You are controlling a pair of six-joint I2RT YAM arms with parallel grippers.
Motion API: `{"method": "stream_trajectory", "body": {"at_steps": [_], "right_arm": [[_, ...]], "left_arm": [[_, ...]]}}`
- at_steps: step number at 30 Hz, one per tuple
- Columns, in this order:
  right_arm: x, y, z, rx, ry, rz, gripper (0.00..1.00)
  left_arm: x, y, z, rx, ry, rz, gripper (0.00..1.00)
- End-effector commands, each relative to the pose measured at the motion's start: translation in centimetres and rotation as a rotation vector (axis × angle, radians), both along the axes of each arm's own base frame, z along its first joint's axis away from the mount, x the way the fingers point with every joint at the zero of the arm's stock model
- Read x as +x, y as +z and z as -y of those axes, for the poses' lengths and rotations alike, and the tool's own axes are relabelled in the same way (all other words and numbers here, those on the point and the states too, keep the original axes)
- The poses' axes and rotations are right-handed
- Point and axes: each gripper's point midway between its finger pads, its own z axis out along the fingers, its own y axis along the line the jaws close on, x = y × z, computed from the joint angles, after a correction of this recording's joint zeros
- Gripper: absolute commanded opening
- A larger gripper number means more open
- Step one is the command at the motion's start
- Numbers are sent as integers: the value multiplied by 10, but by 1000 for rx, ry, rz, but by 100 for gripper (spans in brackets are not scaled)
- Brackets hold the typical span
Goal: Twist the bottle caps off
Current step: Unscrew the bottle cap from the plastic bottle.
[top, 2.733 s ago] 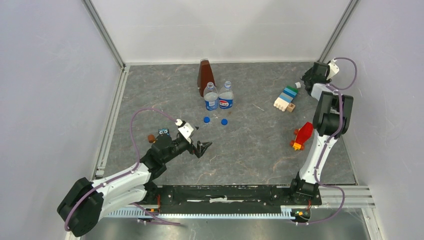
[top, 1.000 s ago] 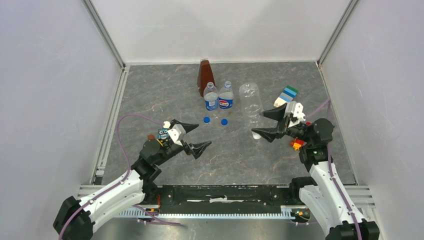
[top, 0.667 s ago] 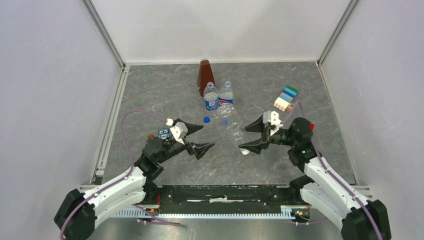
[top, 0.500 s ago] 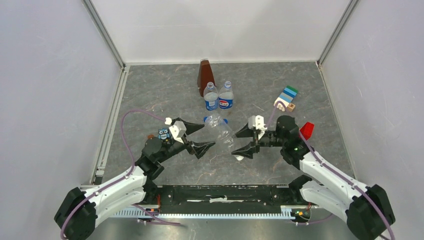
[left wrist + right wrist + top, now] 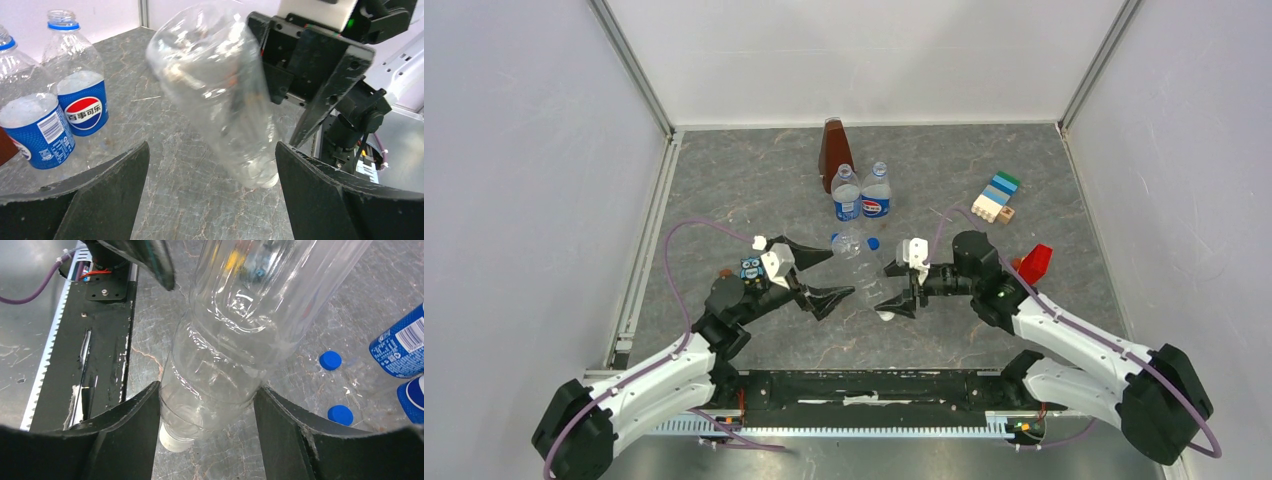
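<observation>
My right gripper (image 5: 890, 292) is shut on the small clear unlabelled bottle (image 5: 862, 262), near its neck. It holds the bottle tilted above the table with the white cap (image 5: 884, 316) pointing down and near. In the right wrist view (image 5: 209, 388) both fingers press the bottle (image 5: 235, 340), with the white cap (image 5: 172, 442) below them. My left gripper (image 5: 842, 272) is open and empty; the bottle (image 5: 215, 95) hangs just ahead of its spread jaws (image 5: 211, 156). Two blue-labelled bottles (image 5: 846, 197) (image 5: 876, 192) stand uncapped behind. Two blue caps (image 5: 330, 360) (image 5: 340, 415) lie on the table.
A brown pyramid-shaped object (image 5: 834, 150) stands behind the labelled bottles. Stacked toy blocks (image 5: 994, 197) and a red toy (image 5: 1032, 263) lie at the right. A small owl figure (image 5: 751, 267) sits by the left arm. Walls enclose three sides.
The right arm swung from the back right corner to the table's middle, carrying the clear bottle toward the left gripper. The left gripper stayed wide open.
</observation>
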Motion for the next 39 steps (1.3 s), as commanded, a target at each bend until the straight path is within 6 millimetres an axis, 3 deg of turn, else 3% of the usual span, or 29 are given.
{"method": "stream_trajectory", "body": {"at_steps": [1, 3, 12, 20, 22, 25, 37, 39], "right_arm": [[22, 20, -9, 30, -71, 43, 34], [26, 17, -10, 18, -88, 29, 34], [-8, 15, -20, 29, 112, 72, 34], [-16, 12, -22, 29, 147, 93, 34], [-15, 11, -23, 25, 144, 90, 34], [-14, 10, -24, 22, 141, 90, 34], [-9, 9, -25, 26, 113, 95, 35], [-6, 9, -25, 26, 95, 98, 40]], "left_arm": [[-10, 36, 6, -61, -70, 67, 100], [-15, 36, 8, -54, -99, 76, 100], [-7, 35, 11, -52, -78, 63, 100], [-9, 43, 12, -136, -94, 72, 99], [-10, 42, 14, -135, -111, 70, 94], [-12, 40, 17, -127, -129, 69, 77], [-11, 26, 16, -58, -121, 75, 40], [-10, 26, 15, -55, -110, 78, 27]]}}
